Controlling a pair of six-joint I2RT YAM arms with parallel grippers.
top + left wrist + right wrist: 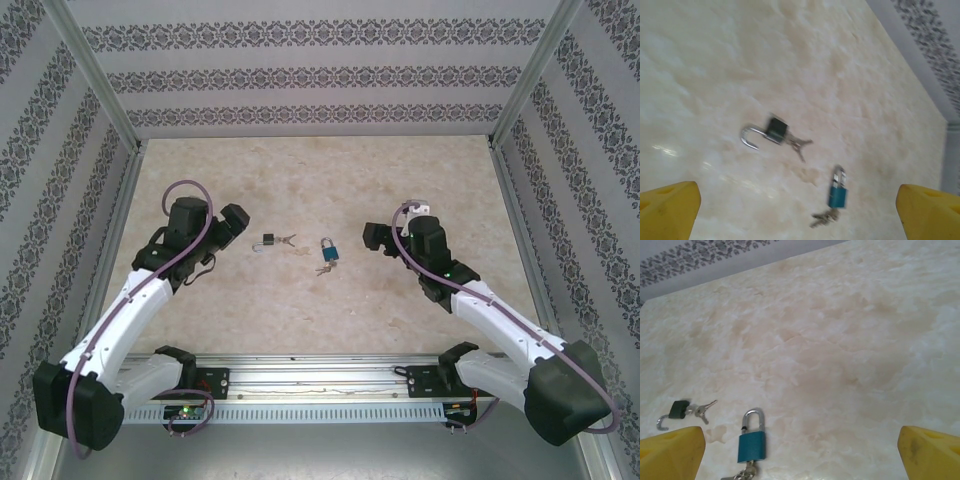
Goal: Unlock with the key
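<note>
The 2 arms sat nearest, at the bottom of the overhead view. Each had a bulky black shoulder, a smooth white link and a purple cable looping to a black wrist. The left arm (120, 320) slanted up towards centre left, the right arm (500, 330) towards centre right.

The table (300, 180) was flat, matte and beige with a pale marbled mottling. 3 walls (320, 60) closed it in, papered in grey with dark bands of floral pattern. Bare aluminium posts (95, 75) stood at the corners. A slotted metal rail (320, 385) ran across the lower edge between the arm bases.

The left gripper (234, 222) was spread wide with nothing between its jaws. Its blunt yellow fingertips (670, 207) sat in the lower corners of the left wrist view. The right gripper (374, 238) was likewise spread wide and empty, with its fingertips (672, 452) in the lower corners of its view.

Both locks lay on the table between the grippers, apart from either. The blue padlock (751, 446) was boxy, just right of centre overhead, its rounded steel shackle popped open. A key bunch (742, 474) lay at its base. The smaller green padlock (776, 129) lay left of it, its shackle swung out like a hook. Silver keys (799, 145) jutted from its other end.
</note>
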